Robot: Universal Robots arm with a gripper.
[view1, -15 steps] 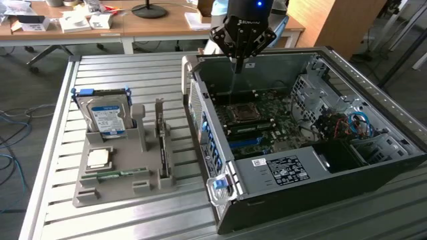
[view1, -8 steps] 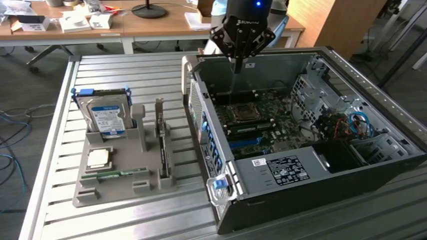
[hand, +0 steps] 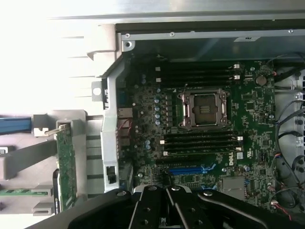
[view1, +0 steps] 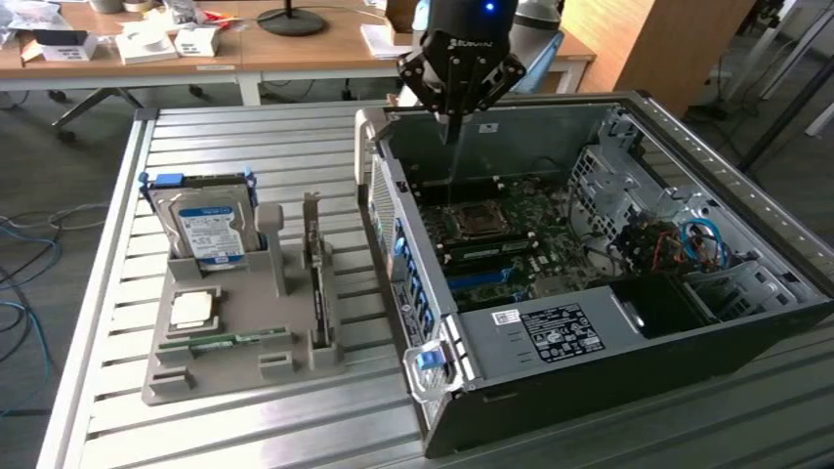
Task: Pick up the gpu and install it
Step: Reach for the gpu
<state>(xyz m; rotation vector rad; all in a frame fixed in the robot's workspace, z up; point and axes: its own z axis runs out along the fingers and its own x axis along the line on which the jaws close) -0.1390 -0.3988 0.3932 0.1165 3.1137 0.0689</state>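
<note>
**Target off to one side, nothing gripped**

The black gripper (view1: pixel 450 127) has its fingers pressed together and empty. It hangs over the rear of the open black computer case (view1: pixel 626 366), above the green motherboard (view1: pixel 509 234). The gpu (view1: pixel 314 269), a thin dark card, stands on edge in the grey plastic holder (view1: pixel 176 376) on the slatted metal table (view1: pixel 261 147). It is outside the case, toward the exterior view's left, lower than the fingers and well apart from them. Its long axis runs alongside the case's near wall.

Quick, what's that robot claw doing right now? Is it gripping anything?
Gripper: closed, holding nothing, above the open computer case. The gpu stands in the grey holder.
</note>
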